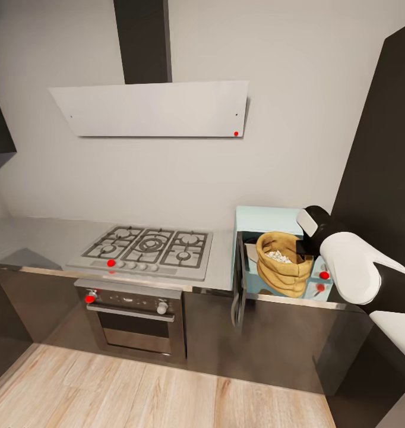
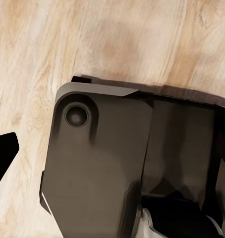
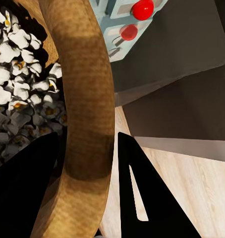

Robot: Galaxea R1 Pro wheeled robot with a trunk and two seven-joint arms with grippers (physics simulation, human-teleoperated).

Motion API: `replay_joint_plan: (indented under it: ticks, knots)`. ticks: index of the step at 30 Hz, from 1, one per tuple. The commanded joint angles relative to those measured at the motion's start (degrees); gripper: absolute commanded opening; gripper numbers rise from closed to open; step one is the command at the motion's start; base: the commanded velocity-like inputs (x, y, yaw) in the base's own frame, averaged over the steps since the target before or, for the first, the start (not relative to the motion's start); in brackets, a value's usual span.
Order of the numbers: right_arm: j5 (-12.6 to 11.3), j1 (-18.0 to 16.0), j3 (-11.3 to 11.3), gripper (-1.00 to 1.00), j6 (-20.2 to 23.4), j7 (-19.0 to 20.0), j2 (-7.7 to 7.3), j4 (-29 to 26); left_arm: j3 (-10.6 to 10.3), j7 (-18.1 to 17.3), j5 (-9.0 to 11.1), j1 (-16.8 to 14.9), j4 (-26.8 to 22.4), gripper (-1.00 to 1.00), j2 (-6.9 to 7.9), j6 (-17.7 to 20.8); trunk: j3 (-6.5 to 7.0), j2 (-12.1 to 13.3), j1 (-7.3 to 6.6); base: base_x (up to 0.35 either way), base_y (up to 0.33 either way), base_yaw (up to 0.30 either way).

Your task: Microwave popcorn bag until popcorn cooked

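The pale-blue microwave [image 1: 268,213] stands on the steel countertop [image 1: 36,238] at the right, its dark door [image 1: 239,285] swung open toward me. In its opening sits the tan popcorn bag [image 1: 285,276], upright, with white puffed popcorn [image 1: 279,256] inside. My right gripper [image 1: 303,246] reaches in from the right and is shut on the bag's rolled rim. In the right wrist view the two black fingers straddle the rim [image 3: 87,74], one inside over the popcorn [image 3: 18,89], one outside, at my right gripper [image 3: 87,144]. One black fingertip [image 2: 3,153] of the left gripper shows at the left wrist view's edge.
A gas hob [image 1: 149,246] and a steel-fronted oven [image 1: 134,315] lie left of the microwave, under a range hood [image 1: 155,110]. A tall black cabinet [image 1: 380,148] stands close on the right. The left wrist view looks down at my dark base [image 2: 102,168] over the wood floor [image 2: 142,39].
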Motion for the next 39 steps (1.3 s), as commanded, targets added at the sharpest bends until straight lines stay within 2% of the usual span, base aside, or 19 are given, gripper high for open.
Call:
replay_joint_plan:
  ticks: [1, 28, 39]
  knots:
    - [0.15, -0.03, -0.37, -1.0, 0.16, -0.19, 0.04, -0.05, 0.22, 0.02, 0.02, -0.02, 0.04, 1.0, -0.02, -0.18, -0.06, -0.08, 0.02, -0.079, 0.0, 0.0]
    - [0.22, -0.03, 0.45, -1.0, 0.16, -0.63, -0.03, -0.22, 0.2, 0.02, 0.01, 0.07, 0.04, 1.0, -0.02, -0.64, -0.06, -0.08, 0.02, -0.018, 0.0, 0.0]
    - [0.22, 0.0, 0.41, -1.0, 0.16, -0.72, -0.03, -0.14, 0.26, 0.02, 0.1, 0.07, 0.04, 1.0, -0.02, -0.71, -2.04, -4.49, 2.44, 0.0, 0.0, 0.0]
